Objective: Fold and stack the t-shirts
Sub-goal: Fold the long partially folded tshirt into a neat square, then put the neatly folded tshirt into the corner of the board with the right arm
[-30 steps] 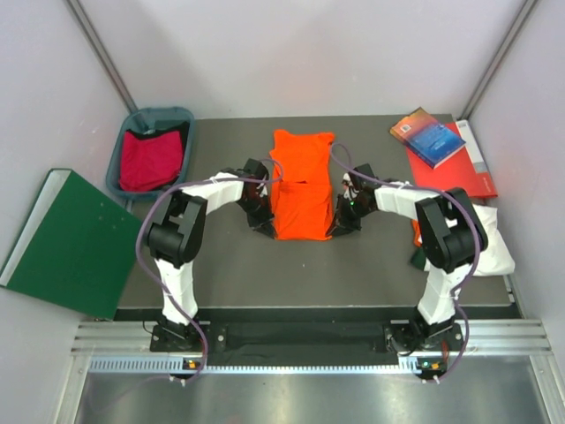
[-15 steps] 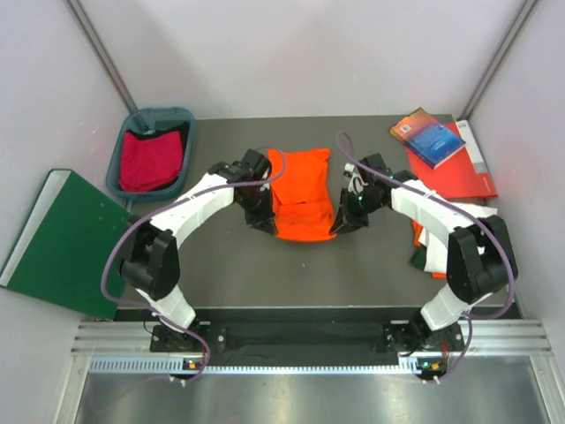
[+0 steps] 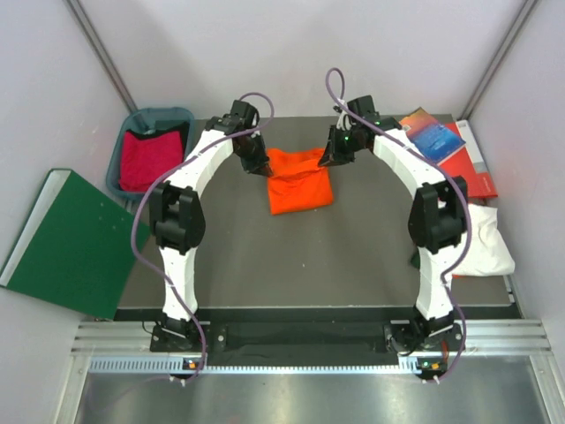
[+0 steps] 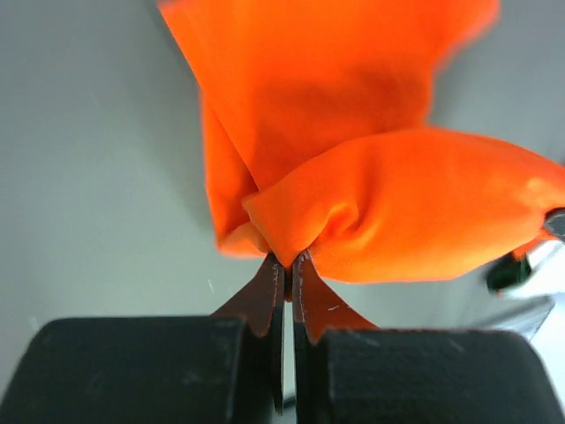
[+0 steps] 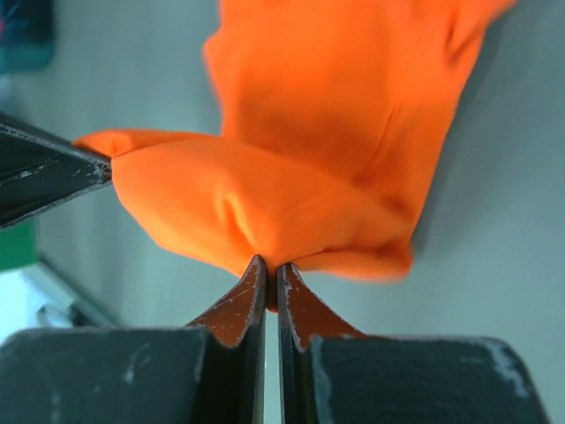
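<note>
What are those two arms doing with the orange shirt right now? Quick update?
Left gripper and right gripper shut, each pinching an edge of the orange t-shirt. Shirt doubled over, mid-table. Books and bin off to the sides.

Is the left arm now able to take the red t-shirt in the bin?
Probably not yet: the left gripper is shut on the orange t-shirt. The red t-shirt in the bin lies close by, nothing between.

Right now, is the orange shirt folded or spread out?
Folded: the orange t-shirt is doubled over on itself, layers bunched together in both wrist views.
</note>
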Controlling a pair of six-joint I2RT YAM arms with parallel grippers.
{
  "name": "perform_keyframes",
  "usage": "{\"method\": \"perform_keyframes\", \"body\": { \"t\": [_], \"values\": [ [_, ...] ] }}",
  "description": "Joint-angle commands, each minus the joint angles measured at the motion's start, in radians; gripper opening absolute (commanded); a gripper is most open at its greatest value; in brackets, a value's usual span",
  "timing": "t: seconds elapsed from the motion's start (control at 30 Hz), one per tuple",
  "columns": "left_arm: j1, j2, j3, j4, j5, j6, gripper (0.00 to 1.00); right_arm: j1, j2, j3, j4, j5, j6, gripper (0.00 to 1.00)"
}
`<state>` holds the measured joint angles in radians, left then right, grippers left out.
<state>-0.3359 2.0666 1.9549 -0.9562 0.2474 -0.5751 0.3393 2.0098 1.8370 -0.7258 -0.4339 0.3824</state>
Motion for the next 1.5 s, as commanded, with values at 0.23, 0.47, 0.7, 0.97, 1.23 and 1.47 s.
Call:
{"method": "perform_keyframes", "body": {
  "t": [0.23, 0.47, 0.7, 0.97, 1.23, 1.47],
  "values": [
    [0.074, 0.199, 0.165, 0.249, 0.105, -0.012, 0.00, -0.043, 0.185, 0.171, 0.209, 0.103, -0.033, 0.01],
    [0.086, 0.277, 0.242, 0.359, 0.125, -0.048, 0.27, -0.048, 0.243, 0.203, 0.315, 0.156, -0.005, 0.14],
    [0.098, 0.233, 0.217, 0.402, 0.093, -0.034, 0.99, -0.080, 0.282, 0.133, 0.564, 0.144, 0.128, 0.74],
    [0.095, 0.080, -0.084, 0.379, 0.096, -0.025, 0.99, -0.100, 0.139, 0.004, 0.462, 0.135, 0.104, 0.83],
    [0.061, 0.003, -0.338, 0.448, 0.113, -0.075, 0.95, -0.102, 0.024, -0.283, 0.450, 0.083, 0.072, 0.83],
    [0.031, 0.093, -0.326, 0.451, 0.181, -0.097, 0.86, -0.060, 0.086, -0.332, 0.447, 0.058, 0.075, 0.83]
  ]
}}
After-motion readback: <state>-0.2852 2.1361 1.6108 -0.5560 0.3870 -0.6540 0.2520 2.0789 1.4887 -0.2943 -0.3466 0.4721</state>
